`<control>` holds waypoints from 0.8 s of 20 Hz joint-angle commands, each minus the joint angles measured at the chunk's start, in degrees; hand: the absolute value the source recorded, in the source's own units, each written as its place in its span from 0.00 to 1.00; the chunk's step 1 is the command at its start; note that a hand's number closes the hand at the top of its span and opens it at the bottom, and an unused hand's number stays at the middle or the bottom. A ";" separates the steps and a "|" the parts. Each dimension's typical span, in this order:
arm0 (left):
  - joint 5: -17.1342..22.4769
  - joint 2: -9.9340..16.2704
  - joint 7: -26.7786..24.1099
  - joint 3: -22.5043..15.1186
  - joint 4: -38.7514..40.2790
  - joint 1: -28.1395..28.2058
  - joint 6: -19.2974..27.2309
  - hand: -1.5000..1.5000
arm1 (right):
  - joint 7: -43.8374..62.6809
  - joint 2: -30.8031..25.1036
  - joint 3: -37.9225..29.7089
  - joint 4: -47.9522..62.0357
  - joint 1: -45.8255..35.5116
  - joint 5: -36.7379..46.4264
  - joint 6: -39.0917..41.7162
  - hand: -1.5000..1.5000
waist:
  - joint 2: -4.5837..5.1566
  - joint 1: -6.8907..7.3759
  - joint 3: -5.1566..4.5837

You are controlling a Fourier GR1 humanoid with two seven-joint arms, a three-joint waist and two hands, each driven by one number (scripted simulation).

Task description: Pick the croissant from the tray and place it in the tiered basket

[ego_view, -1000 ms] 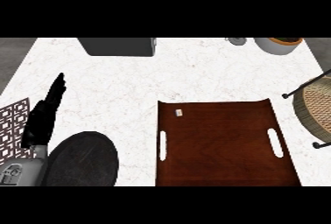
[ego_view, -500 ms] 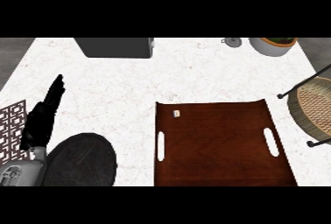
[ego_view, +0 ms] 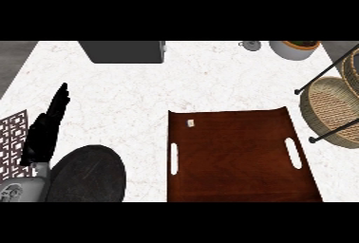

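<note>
White marble table; brown tray shows no croissant. Left hand fingers straight, idle. Right hand unseen. Risk: blind reach knocks tiered basket.

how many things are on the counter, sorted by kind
Trays: 1, the brown tray
Baskets: 1, the tiered basket
Plates: 1, the dark round plate
Pots: 1, the pale pot
Grey boxes: 1, the grey box
Patterned mats: 1, the patterned mat
Small objects too small to identify: 1, a small grey item
Total: 7. No croissant shows.
</note>
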 commanded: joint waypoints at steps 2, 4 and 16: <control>0.37 0.01 0.98 0.38 0.35 -1.46 -1.05 0.50 | 4.59 2.65 0.62 -8.02 7.09 2.43 -8.98 0.00 | 1.07 -0.16 0.96; -0.54 -0.08 0.76 -0.39 -0.64 -0.11 -1.17 0.50 | 3.75 0.17 0.04 -9.38 6.03 3.03 -9.07 0.00 | 1.17 0.46 0.97; 1.24 1.08 1.03 2.86 0.06 0.07 -2.07 0.50 | 15.86 9.06 -3.71 -42.58 9.39 10.14 5.81 0.00 | 0.12 -1.52 0.84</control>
